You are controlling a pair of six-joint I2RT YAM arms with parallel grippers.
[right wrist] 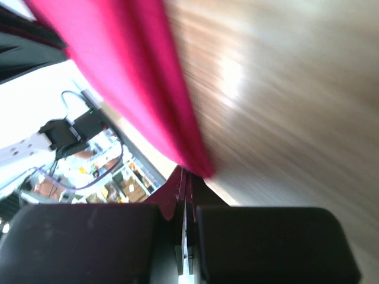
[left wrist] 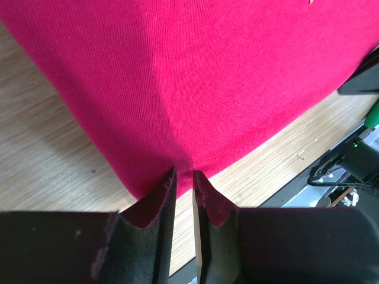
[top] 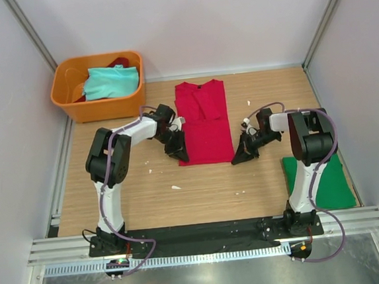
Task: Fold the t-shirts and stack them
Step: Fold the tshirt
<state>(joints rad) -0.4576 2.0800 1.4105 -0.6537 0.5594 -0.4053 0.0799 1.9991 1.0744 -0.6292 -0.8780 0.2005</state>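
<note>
The red t-shirt (left wrist: 225,77) is matt, fine-ribbed knit cloth; the table (left wrist: 41,171), smooth pale wood grain.

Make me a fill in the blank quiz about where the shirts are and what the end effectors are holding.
1. Counting the left end effector and the right end effector, the red shirt is pinched at its near corners by ____ end effectors.
2. The teal shirt sits in the orange bin at the far ____ corner of the table.
3. The folded green shirt lies beside the base of the ____ arm.
Missing words: two, left, right.
</note>
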